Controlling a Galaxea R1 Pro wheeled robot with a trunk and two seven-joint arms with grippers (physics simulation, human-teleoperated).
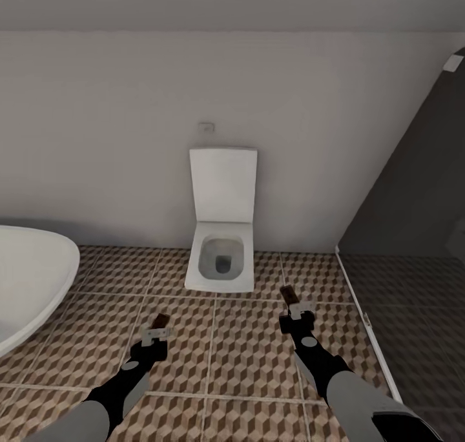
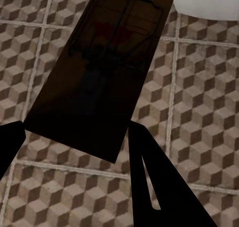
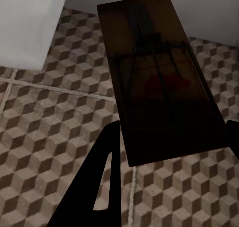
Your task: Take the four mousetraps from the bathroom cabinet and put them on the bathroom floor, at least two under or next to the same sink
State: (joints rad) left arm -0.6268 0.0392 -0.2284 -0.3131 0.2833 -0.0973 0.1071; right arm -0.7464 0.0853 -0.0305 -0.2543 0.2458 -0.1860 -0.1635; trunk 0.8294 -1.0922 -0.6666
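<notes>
My left gripper [image 1: 157,329] is shut on a mousetrap [image 1: 161,320], a small brown board with dark wire parts, held above the bathroom floor [image 1: 213,358]. The left wrist view shows that mousetrap [image 2: 97,67] up close between the dark fingers [image 2: 159,187]. My right gripper [image 1: 294,307] is shut on a second mousetrap [image 1: 288,294]; in the right wrist view this mousetrap [image 3: 159,77] sits between its fingers [image 3: 99,182] over the cube-patterned tiles [image 3: 50,137]. The cabinet and the sink are out of view.
A white toilet [image 1: 221,235] with its lid up stands against the wall straight ahead. A white oval bathtub [image 1: 29,280] curves in at the left. A dark glass partition [image 1: 413,190] with a pale floor rail closes off the right side.
</notes>
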